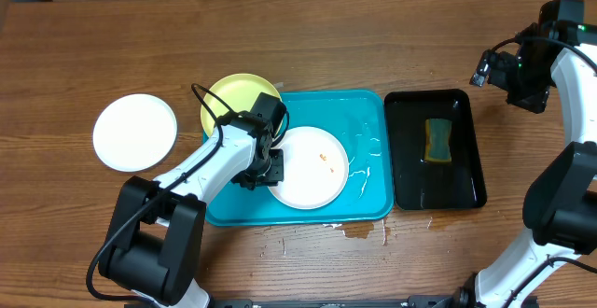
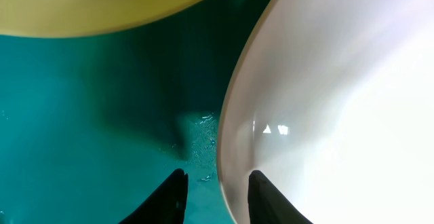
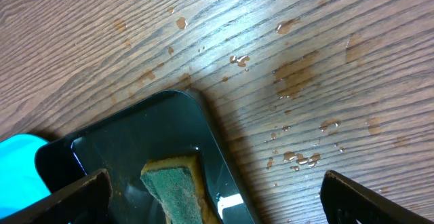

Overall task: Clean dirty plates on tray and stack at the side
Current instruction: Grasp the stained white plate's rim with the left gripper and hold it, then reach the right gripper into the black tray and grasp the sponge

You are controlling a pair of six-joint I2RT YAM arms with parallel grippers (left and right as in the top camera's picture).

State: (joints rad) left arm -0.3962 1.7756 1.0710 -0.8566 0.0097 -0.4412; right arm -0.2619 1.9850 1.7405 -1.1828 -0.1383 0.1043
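A white plate point(image 1: 312, 168) with small orange-brown smears lies in the cyan tray point(image 1: 368, 121). A pale yellow-green plate point(image 1: 238, 98) rests over the tray's far-left corner. Another white plate point(image 1: 135, 131) sits on the table to the left. My left gripper point(image 1: 264, 168) is low at the smeared plate's left edge. In the left wrist view its jaws point(image 2: 217, 197) straddle the plate's rim point(image 2: 227, 149), one finger over the plate, the other over the tray with teal showing between it and the rim. My right gripper point(image 1: 490, 70) hangs wide open at the far right, holding nothing.
A narrow black tray point(image 1: 466, 173) right of the cyan one holds a green-and-yellow sponge point(image 1: 437, 138), also seen below my right gripper point(image 3: 217, 183) as the sponge point(image 3: 173, 190). Water drops and a brownish puddle point(image 1: 359, 231) lie on the wood by the cyan tray's front edge.
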